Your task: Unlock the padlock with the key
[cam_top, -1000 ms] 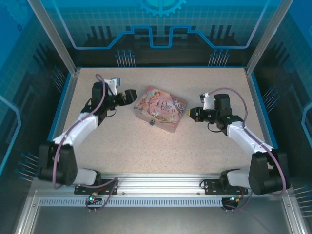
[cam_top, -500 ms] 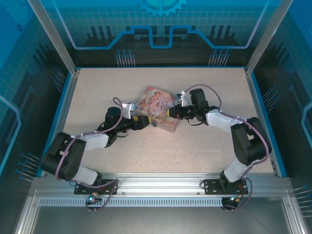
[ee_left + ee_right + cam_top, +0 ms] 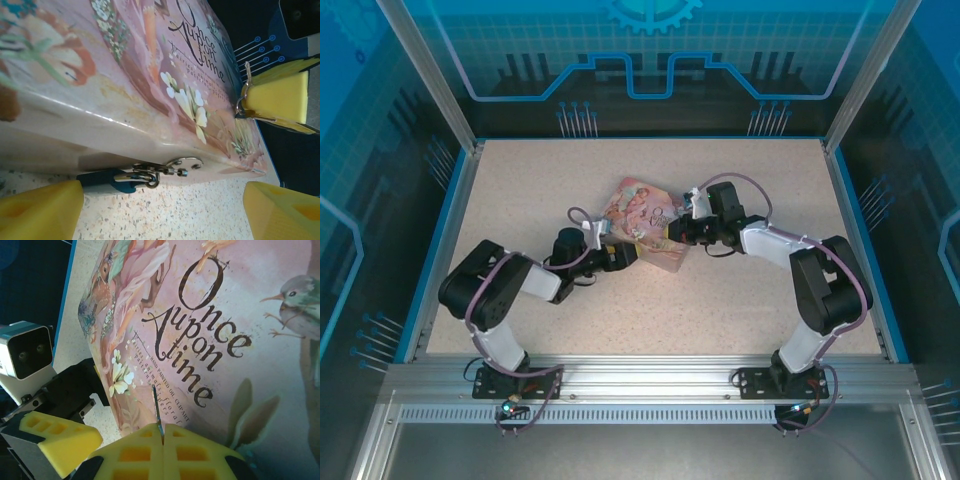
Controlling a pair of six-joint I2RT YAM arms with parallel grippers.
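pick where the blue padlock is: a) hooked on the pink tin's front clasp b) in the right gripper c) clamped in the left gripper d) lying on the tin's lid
a: the padlock hangs from the clasp on the pink tin's front wall, ahead of the open left gripper.

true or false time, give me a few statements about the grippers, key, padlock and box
1. The right gripper is shut on the key. True.
2. The left gripper grips the padlock. False: its jaws stand open, with the padlock ahead of them.
3. The padlock sits low against the side of the box. True.
4. The key is in the padlock. False: it is up by the lid, apart from the padlock.
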